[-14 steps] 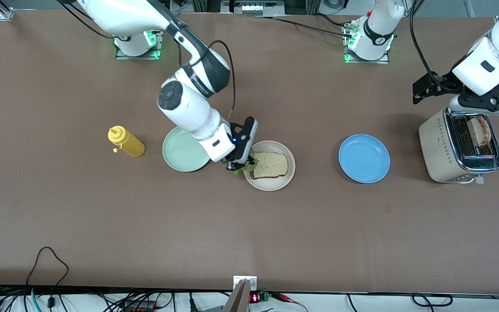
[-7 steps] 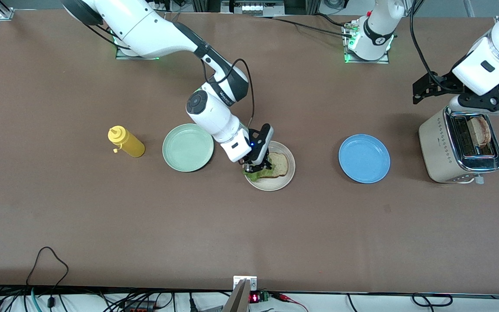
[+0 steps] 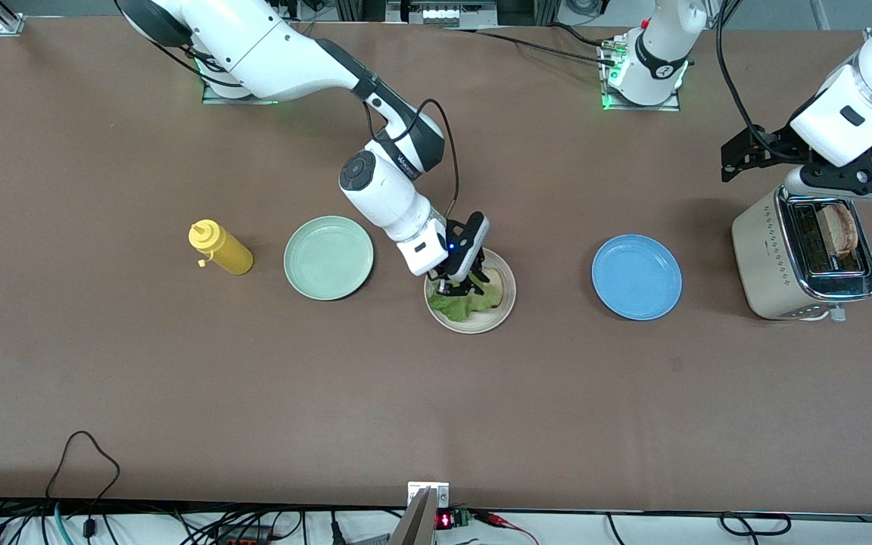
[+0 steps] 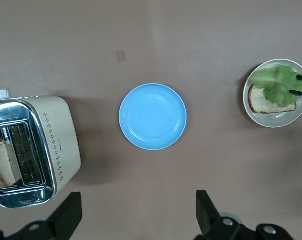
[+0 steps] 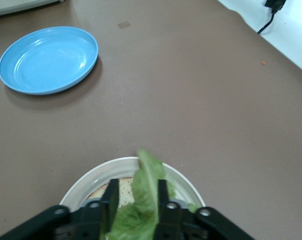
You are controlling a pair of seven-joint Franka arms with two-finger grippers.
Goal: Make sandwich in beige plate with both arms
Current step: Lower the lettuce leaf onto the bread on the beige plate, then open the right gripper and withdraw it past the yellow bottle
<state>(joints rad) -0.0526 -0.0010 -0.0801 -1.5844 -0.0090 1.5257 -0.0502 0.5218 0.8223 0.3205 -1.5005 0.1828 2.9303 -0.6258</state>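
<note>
My right gripper [image 3: 462, 288] is low over the beige plate [image 3: 481, 327], opening to release a crinkled green lettuce leaf [image 3: 460, 306]. The leaf lies over one bread slice [image 3: 493, 286] on that plate. In the right wrist view the fingers [image 5: 111, 197] flank the leaf [image 5: 146, 187] above the bread [image 5: 122, 190] and plate rim [image 5: 91, 177]. My left gripper [image 3: 848, 185] is open and empty, held above the toaster [image 3: 792, 261], where a second bread slice [image 3: 837, 229] stands in a slot. The left wrist view shows the gripper [image 4: 136, 205], toaster [image 4: 56, 145] and plate [image 4: 275, 123].
A blue plate [image 3: 636, 276] lies between the beige plate and the toaster. A mint-green plate [image 3: 328, 257] and a yellow squeeze bottle [image 3: 220, 248] lie toward the right arm's end. The blue plate also shows in the left wrist view [image 4: 152, 116] and the right wrist view [image 5: 48, 59].
My right gripper has carried the lettuce from the plate's edge by the mint-green plate onto the bread, and the leaf now covers most of the slice. The left arm has not moved.
</note>
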